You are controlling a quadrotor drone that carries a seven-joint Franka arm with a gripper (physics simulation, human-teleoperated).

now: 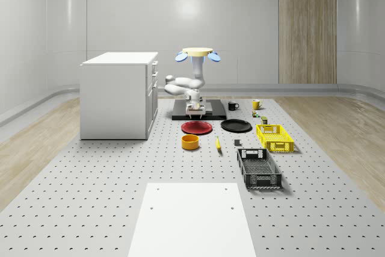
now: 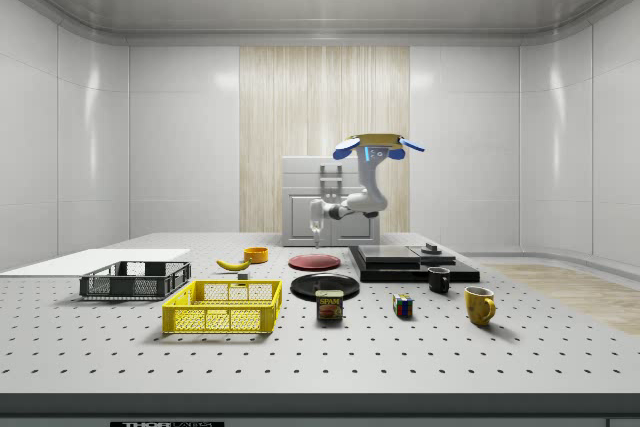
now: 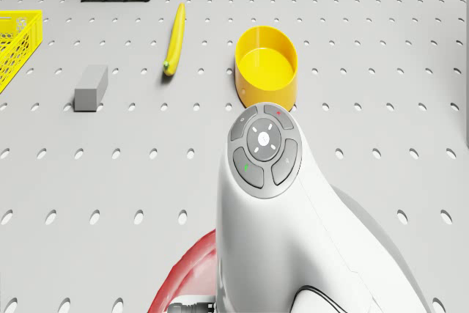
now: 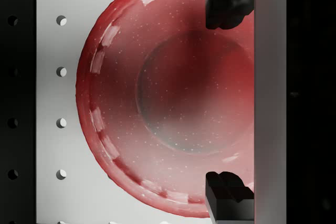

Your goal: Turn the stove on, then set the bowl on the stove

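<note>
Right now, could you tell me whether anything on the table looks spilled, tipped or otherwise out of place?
Nothing stands out. The yellow bowl sits upright beside the banana, the red plate and black plate lie flat, and both crates stand level. The drone hovers by the stove, its gripper open above the red plate.

Yellow bowl [image 3: 267, 66], glossy red plate [image 4: 163, 93]

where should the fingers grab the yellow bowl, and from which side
Grip the yellow bowl by its rim, coming straight down from above with one finger inside and one outside the wall. It stands upright and open-topped with a thin wall, and looks too wide to span whole.
</note>
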